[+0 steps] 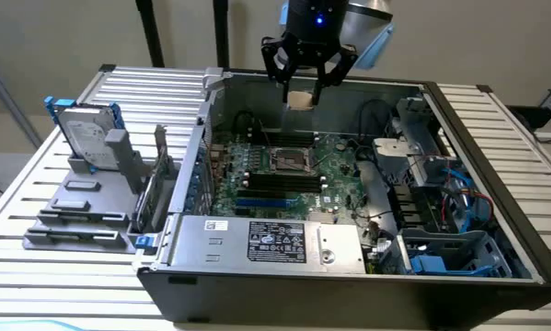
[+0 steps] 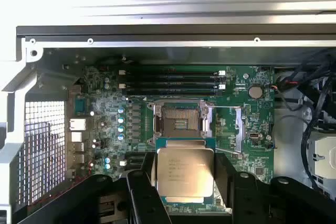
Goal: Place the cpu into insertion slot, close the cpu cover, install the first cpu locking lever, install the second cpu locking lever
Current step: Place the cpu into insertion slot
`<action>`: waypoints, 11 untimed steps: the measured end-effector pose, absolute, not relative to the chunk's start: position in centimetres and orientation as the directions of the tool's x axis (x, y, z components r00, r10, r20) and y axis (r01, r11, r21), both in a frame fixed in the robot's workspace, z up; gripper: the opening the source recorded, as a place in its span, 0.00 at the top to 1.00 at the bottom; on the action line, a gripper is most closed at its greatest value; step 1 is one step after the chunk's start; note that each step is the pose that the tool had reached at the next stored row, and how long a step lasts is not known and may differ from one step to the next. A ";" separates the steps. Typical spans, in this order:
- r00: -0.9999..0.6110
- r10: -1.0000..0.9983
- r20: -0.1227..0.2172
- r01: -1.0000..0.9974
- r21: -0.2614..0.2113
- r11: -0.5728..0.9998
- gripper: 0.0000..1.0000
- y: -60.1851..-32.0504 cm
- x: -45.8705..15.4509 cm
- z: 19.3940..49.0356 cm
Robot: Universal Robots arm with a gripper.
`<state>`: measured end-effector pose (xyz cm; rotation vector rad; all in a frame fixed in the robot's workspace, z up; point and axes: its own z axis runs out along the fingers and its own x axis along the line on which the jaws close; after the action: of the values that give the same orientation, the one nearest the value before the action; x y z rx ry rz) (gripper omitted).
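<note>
Progress is slight: gripper (image 1: 302,94) clamps the cpu (image 2: 185,176) by its edges, well above the slot (image 2: 181,120), which lies empty; seating, closing and both lockings are left.

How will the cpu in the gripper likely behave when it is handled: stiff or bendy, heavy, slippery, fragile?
The cpu looks like a thin flat square with a metal lid, so it is probably stiff and light. The gripper holds it only by its thin edges, so it may slip. It hangs over the motherboard; a drop could damage it.
</note>
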<state>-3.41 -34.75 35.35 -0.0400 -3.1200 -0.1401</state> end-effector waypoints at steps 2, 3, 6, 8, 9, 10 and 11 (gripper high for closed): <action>-1.000 0.025 0.019 0.026 0.089 0.996 0.45 -34.7 -3.4 35.4; -1.000 0.025 0.019 0.026 0.089 0.996 0.45 -34.7 -3.4 35.4; -1.000 0.025 0.019 0.026 0.089 0.996 0.45 -34.7 -3.4 35.4; -1.000 0.025 0.019 0.026 0.089 0.996 0.45 -34.7 -3.4 35.4; -1.000 0.025 0.019 0.026 0.089 0.996 0.45 -34.7 -3.4 35.4; -1.000 0.025 0.019 0.026 0.089 0.996 0.45 -34.7 -3.4 35.4; -1.000 0.025 0.019 0.026 0.089 0.996 0.45 -34.7 -3.4 35.4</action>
<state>-3.41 -34.75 35.35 -0.0400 -3.1200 -0.1401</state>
